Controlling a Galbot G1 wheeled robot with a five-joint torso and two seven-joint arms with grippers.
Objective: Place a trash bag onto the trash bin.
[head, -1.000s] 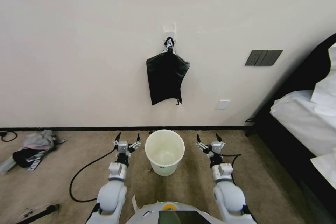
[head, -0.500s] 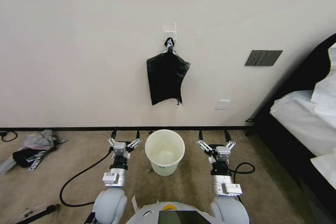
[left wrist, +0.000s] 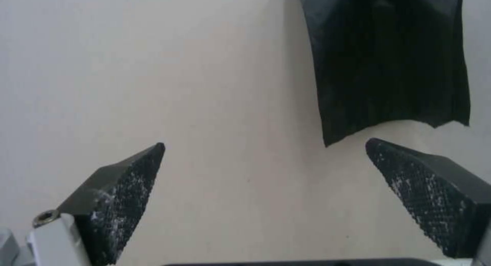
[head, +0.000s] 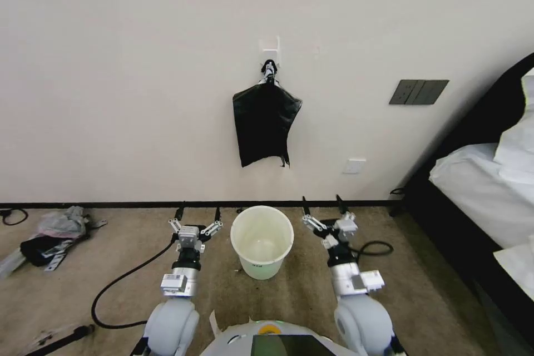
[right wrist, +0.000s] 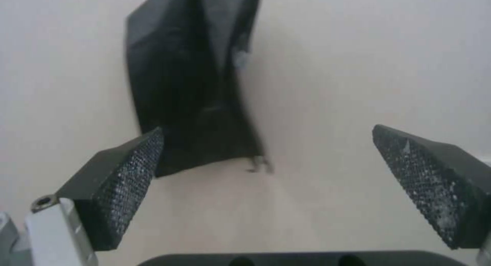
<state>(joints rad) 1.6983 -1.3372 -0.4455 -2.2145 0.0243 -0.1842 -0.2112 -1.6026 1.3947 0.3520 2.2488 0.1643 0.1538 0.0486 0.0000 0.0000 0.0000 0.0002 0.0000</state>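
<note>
Hanging flat against the wall [head: 139, 67], the bundle of black trash bags [head: 265, 125] is pinched to a point at its top, where a clip on a small white wall hook [head: 270, 50] holds it. Its long axis runs straight up and down, the gathered tip pointing up and the ragged lower edge pointing down toward the floor. Directly beneath it, close to the dark baseboard, the cream-white trash bin [head: 261, 241] stands upright on the tan carpet [head: 289, 300], its round mouth facing up and a small dark label just under the rim on its near side.

The left hand [head: 198, 213] is raised just beside the bin on the robot's left, released, fingers spread wide and aimed up at the wall. The right hand [head: 322, 204] is raised on the bin's other side, also released and spread, tilted a little toward the bin. In the left wrist view the textured fingertips [left wrist: 128, 197] frame bare wall with the bags' lower edge [left wrist: 389, 66] off to one side; in the right wrist view the bags [right wrist: 194, 82] lie behind one fingertip [right wrist: 122, 185].
</note>
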